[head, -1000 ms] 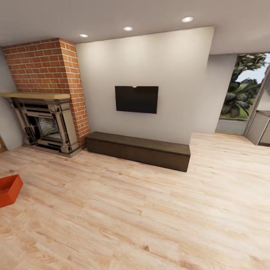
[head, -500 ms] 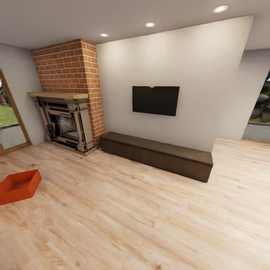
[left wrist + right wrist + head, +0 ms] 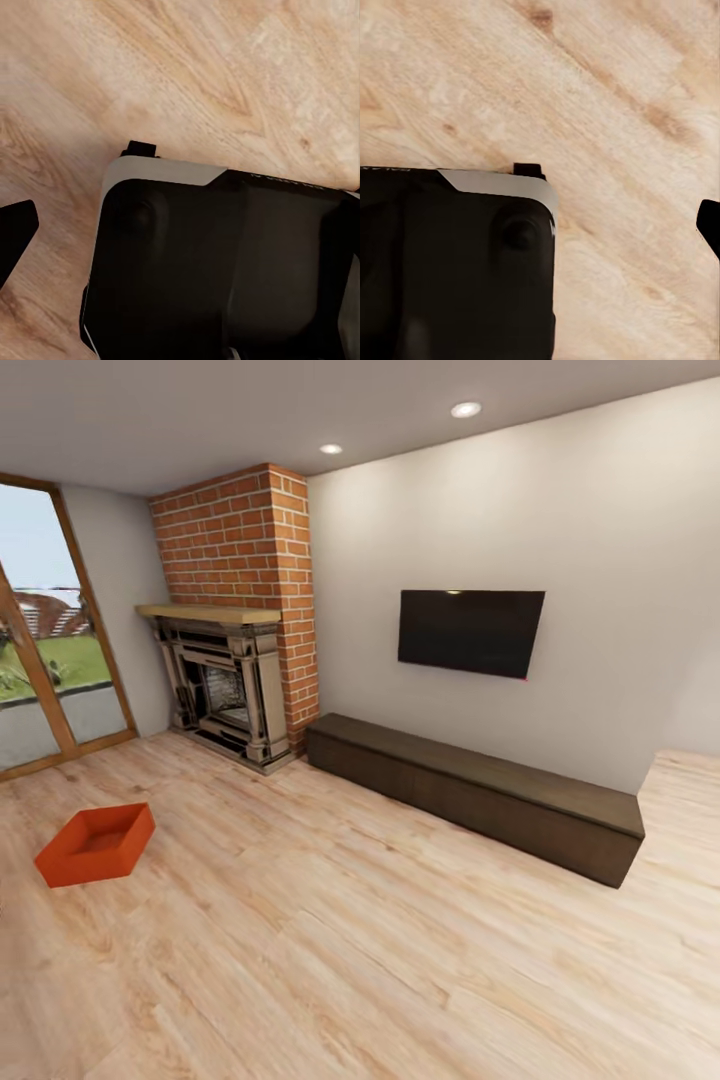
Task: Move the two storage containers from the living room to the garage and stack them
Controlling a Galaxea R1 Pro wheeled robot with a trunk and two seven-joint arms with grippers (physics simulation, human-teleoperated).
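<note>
Sitting on wood floor (image 3: 400, 960) nr glass door (image 3: 50, 660): one bin (image 3: 96, 845); grippers' state can't tell.

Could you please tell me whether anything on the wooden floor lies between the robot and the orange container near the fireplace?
Nothing visible does. The orange-red rectangular plastic bin sits alone on the light wood plank floor, with bare planks from it to the head view's near edge. The brick fireplace and long dark low cabinet stand beyond it, against the wall.

I see a black TV (image 3: 471, 632) on the wall above a long dark bench (image 3: 480, 793), beside the brick fireplace (image 3: 238, 630).
</note>
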